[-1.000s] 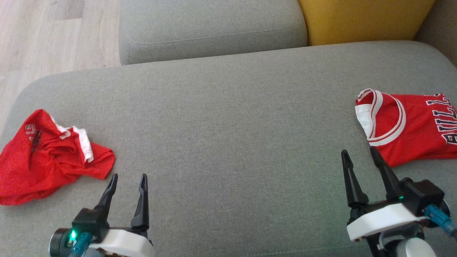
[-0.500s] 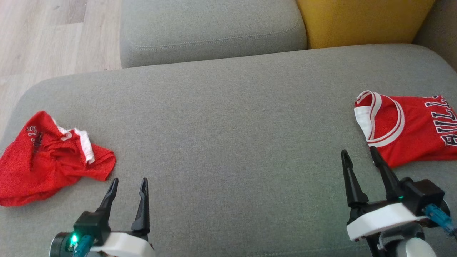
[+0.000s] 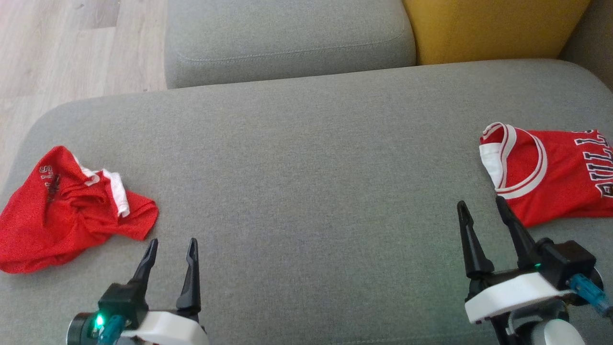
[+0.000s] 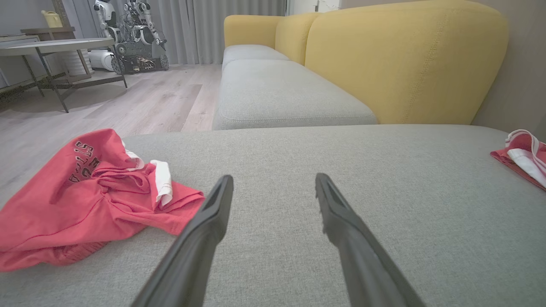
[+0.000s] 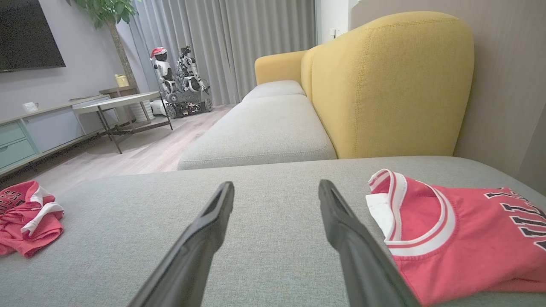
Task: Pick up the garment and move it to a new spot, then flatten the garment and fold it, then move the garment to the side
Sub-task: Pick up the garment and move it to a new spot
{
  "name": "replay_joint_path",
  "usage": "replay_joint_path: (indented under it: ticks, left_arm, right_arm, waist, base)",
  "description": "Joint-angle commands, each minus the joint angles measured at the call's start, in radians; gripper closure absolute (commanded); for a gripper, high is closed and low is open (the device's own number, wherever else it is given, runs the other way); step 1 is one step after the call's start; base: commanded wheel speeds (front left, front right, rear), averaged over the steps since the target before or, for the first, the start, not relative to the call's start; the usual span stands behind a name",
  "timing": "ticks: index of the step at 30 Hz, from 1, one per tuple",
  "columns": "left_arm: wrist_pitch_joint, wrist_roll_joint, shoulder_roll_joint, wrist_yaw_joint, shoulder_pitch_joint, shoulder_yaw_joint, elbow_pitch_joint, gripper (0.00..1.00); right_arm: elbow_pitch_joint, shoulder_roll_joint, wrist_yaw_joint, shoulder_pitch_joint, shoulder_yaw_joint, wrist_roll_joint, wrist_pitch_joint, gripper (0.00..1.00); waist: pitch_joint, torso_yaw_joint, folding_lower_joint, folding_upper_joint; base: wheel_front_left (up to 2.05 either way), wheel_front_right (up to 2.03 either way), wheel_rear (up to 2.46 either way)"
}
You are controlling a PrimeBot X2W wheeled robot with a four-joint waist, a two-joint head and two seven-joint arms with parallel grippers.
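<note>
**Two empty pincers, one crumpled garment at the left edge**

Nothing is held anywhere on the wide grey seat cushion (image 3: 306,167). The crumpled red garment (image 3: 72,215) lies in a heap at the cushion's left edge, toward the front. A folded red jersey (image 3: 550,177) lies flat at the right edge and looks already dealt with. The left pincer (image 3: 173,242) hovers just beside the heap's nearest flap, its two fingers parted by a moderate gap and empty. The right pincer (image 3: 481,203) sits near the jersey's lower corner, likewise parted and empty.

The step in hand appears to be the first pick-up. To do it well, the left pincer should swing toward the heap and bite a raised ridge, such as the fold by the white trim (image 4: 164,187). A flat single layer pressed into the upholstery would be a poorer target. The grip should take cloth only, not cushion fabric. Lifting until the hem hangs free before carrying toward the bare middle would avoid dragging.

The cushion's weave looks coarse and soft, so thin mesh may cling and fingertips may sink. Beyond its back edge stand a second grey seat (image 3: 287,38) and a yellow backrest (image 3: 488,26). Pale wood floor (image 3: 72,43) runs past the left edge. Farther off are grey curtains (image 5: 239,42), a metal-legged table (image 4: 55,44) and another robot (image 4: 136,47).
</note>
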Motion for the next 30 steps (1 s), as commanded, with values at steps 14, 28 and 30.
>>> replay_joint_path:
  ticks: [14, 28, 30]
  left_arm:
    - [-0.004, -0.007, 0.010, 0.010, -0.059, 0.021, -0.035, 0.00]
    - [-0.041, -0.031, -0.036, 0.004, -0.121, 0.024, -0.001, 0.00]
    - [-0.046, -0.029, -0.038, 0.001, -0.127, 0.026, 0.005, 0.00]
  right_arm:
    - [-0.044, -0.002, -0.001, -0.025, 0.014, -0.003, 0.004, 0.00]
    - [-0.103, -0.002, -0.001, 0.009, 0.000, 0.011, 0.020, 0.00]
    - [-0.110, -0.002, -0.001, 0.014, -0.004, 0.014, 0.023, 0.00]
  waist:
    - [0.006, 0.034, 0.0000, 0.0000]
    - [-0.005, 0.287, 0.0000, 0.0000]
    - [-0.007, 0.318, 0.0000, 0.0000]
  base:
    - [0.00, 0.00, 0.00]
    - [0.00, 0.00, 0.00]
    - [0.00, 0.00, 0.00]
